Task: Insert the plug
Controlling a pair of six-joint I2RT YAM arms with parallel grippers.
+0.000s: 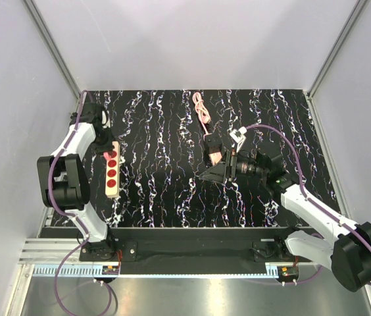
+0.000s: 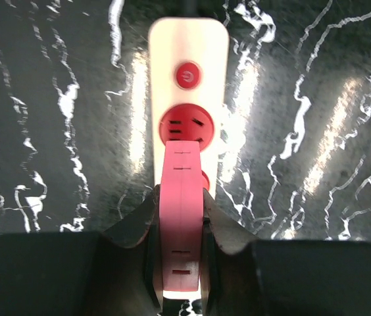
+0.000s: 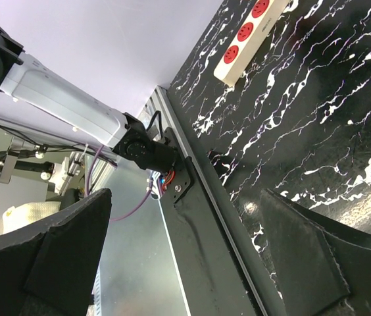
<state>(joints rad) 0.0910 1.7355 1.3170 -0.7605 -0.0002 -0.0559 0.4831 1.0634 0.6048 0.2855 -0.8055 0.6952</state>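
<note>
My left gripper (image 2: 181, 263) is shut on the small pink plug (image 2: 181, 210) and holds it directly over the beige strip (image 2: 166, 46). The plug's front end reaches the near edge of a red socket (image 2: 185, 124), below the round red button (image 2: 187, 74). I cannot tell whether it touches the strip. In the top view the left gripper (image 1: 110, 148) is at the far end of the beige strip (image 1: 111, 187), and the plug's pink end shows there. My right gripper (image 1: 212, 159) is open and empty, pointing left above the table's middle; its wrist view (image 3: 179, 263) shows nothing between the fingers.
A pink power strip (image 1: 216, 157) lies under the right gripper, its pink cord (image 1: 202, 108) trailing toward the back. The beige strip also shows in the right wrist view (image 3: 245, 33). Walls enclose the black marbled table (image 1: 166, 191) on three sides.
</note>
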